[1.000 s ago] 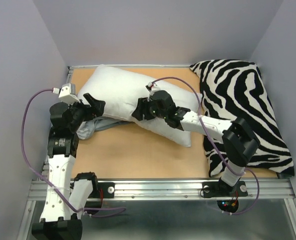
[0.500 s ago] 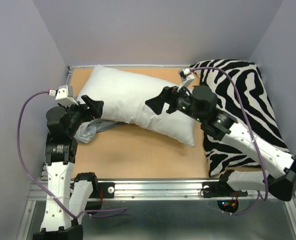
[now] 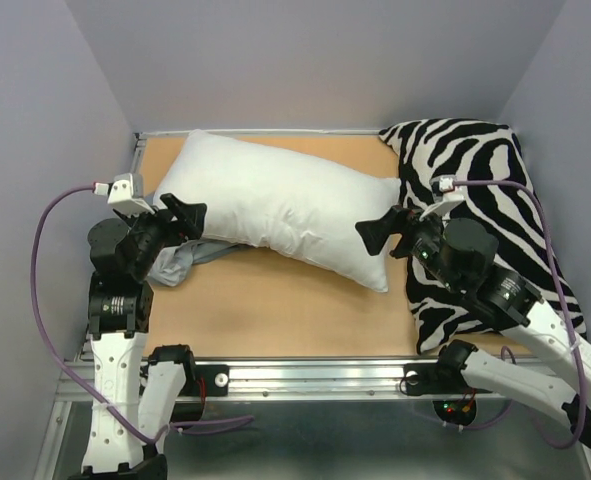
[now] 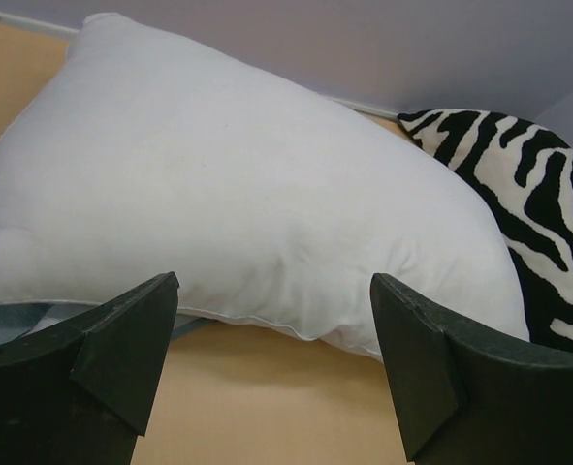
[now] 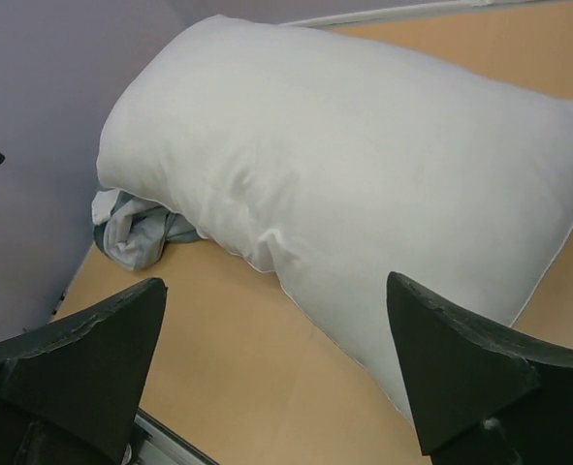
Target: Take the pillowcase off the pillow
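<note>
The plain white pillow (image 3: 285, 208) lies bare and slanted across the back of the table. The blue-grey pillowcase (image 3: 178, 263) is off it, a crumpled heap tucked at the pillow's left end, also in the right wrist view as the pillowcase (image 5: 133, 231). My left gripper (image 3: 185, 212) hovers open at the pillow's left end, above the heap, with nothing between its fingers. In the left wrist view the left gripper (image 4: 274, 283) faces the pillow (image 4: 228, 194). My right gripper (image 3: 381, 230) is open and empty at the pillow's right corner. Its wrist view shows the right gripper (image 5: 274, 285) above the pillow (image 5: 364, 165).
A black-and-white zebra-striped cushion (image 3: 487, 200) fills the right side of the table, under my right arm. Purple walls close in the left, back and right. A metal rail (image 3: 315, 378) runs along the near edge.
My right gripper let go of the pillow, opened wide and drew back to the right, off the pillow top. The pillow settled flat. My left arm barely moved.
</note>
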Available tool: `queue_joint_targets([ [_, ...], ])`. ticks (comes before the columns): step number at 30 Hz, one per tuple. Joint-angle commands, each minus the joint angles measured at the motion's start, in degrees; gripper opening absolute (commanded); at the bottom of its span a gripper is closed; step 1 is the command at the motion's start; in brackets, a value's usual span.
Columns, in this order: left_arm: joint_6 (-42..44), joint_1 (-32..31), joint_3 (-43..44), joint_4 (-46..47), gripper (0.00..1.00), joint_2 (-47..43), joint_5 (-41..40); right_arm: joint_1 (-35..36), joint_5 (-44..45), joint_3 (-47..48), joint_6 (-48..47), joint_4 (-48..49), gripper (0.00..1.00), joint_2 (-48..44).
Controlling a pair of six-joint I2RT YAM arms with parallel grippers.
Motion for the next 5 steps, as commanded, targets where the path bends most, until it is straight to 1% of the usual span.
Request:
queue_joint_targets([
  [1,0.55,-0.24,2.03,2.24,0.91,-1.35,1.17,-0.23,4.17,-1.01,-0.9,-2.51,1.0,-0.85],
  [5,1.16,-0.15,2.47,1.98,0.92,-1.62,0.64,-0.32,3.64,-1.63,-0.63,-2.69,1.0,-0.68],
])
